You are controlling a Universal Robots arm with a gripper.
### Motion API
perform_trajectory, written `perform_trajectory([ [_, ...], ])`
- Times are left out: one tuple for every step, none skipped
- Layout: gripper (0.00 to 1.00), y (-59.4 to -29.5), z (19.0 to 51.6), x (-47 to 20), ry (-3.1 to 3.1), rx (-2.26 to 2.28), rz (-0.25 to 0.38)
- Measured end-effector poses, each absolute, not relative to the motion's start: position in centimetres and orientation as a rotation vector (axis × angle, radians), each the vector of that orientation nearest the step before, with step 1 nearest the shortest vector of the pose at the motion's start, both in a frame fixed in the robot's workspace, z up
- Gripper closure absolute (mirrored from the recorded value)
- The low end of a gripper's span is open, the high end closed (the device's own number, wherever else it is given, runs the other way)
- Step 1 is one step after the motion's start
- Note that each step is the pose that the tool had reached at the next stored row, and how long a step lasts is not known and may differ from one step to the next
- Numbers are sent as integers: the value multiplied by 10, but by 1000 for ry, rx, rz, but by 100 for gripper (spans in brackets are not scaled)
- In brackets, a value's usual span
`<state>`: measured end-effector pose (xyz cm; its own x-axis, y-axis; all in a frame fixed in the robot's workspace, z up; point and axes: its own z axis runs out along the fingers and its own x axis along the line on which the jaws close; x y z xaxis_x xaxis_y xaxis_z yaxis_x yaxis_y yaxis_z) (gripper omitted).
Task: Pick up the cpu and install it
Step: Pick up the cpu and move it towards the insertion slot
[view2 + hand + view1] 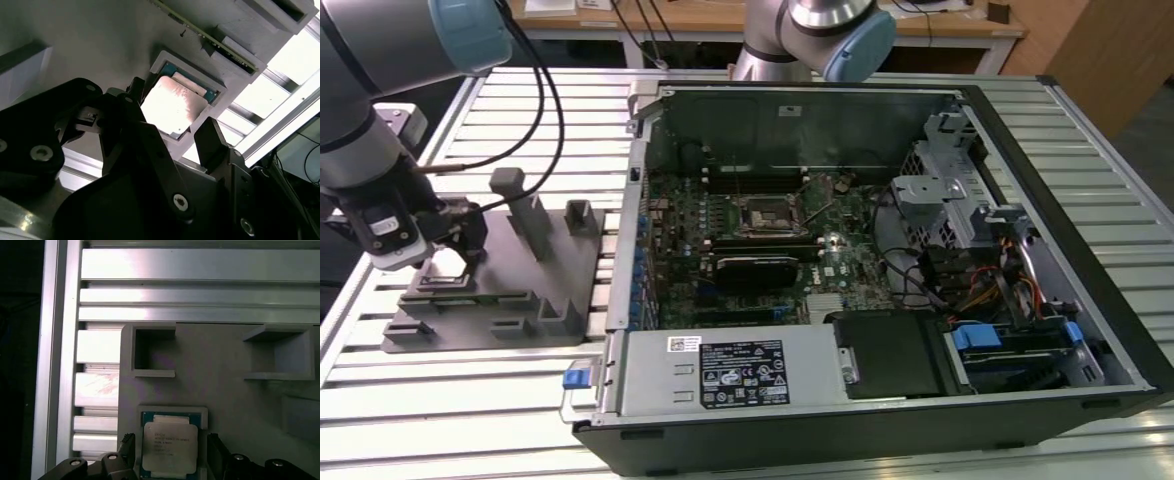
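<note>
The cpu (169,450) has a pale silver-grey top with faint dark print and a teal-green border. The gripper (170,442) is black. In the exterior view the holder block (520,280), at nine o'clock from the computer case (854,445), is plain mid-grey. The case is black outside, with a green motherboard (847,215) and a blue tab (576,377) at its seven o'clock corner. The table (1094,110) is ribbed silver.
</note>
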<state>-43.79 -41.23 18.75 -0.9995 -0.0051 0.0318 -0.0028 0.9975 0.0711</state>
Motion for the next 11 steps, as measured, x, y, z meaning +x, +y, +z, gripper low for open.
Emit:
perform_trajectory([
  [32,-412,187,-438,-3108,6,-110],
  [34,-412,187,-438,-3107,6,-110],
  [34,-412,187,-438,-3108,5,-110],
  [40,-412,187,-438,-3108,5,-110],
  [40,-412,187,-438,-3108,5,-110],
  [40,-412,187,-438,-3108,5,-110],
  [40,-412,187,-438,-3108,5,-110],
  [40,-412,187,-438,-3108,5,-110],
  [40,-412,187,-438,-3108,5,-109],
  [40,-412,187,-438,-3108,5,-109],
  [42,-412,187,-438,-3108,5,-108],
])
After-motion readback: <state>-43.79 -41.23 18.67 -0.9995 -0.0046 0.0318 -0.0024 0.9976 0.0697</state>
